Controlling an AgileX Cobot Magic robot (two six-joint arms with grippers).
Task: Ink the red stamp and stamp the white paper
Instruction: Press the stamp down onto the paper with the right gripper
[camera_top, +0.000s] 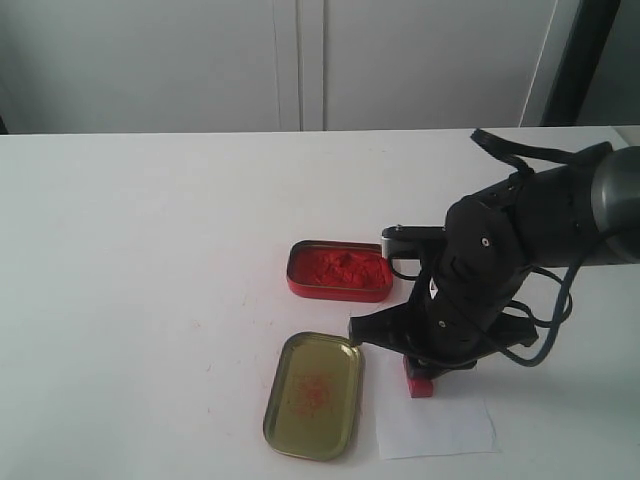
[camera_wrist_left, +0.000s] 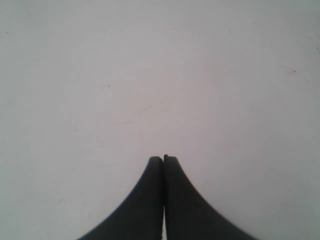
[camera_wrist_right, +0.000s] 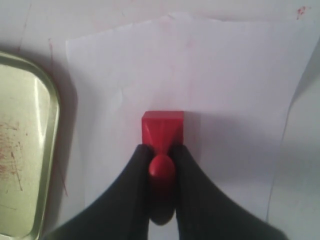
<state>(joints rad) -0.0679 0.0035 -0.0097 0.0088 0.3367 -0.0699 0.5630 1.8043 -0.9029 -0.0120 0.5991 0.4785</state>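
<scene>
My right gripper (camera_wrist_right: 161, 150) is shut on the handle of the red stamp (camera_wrist_right: 163, 129), whose square base rests on or just above the white paper (camera_wrist_right: 200, 85); contact cannot be judged. In the exterior view the red stamp (camera_top: 420, 381) shows below the right arm well inside the edges of the white paper (camera_top: 436, 427). My left gripper (camera_wrist_left: 163, 159) is shut with nothing in it, over bare table; it does not show in the exterior view.
The red tin of ink paste (camera_top: 340, 270) stands open behind the stamp. The gold lid (camera_top: 314, 394) with red smears lies left of the paper, and its rim (camera_wrist_right: 50, 125) is close beside the sheet. The table's far edge is well beyond the paper.
</scene>
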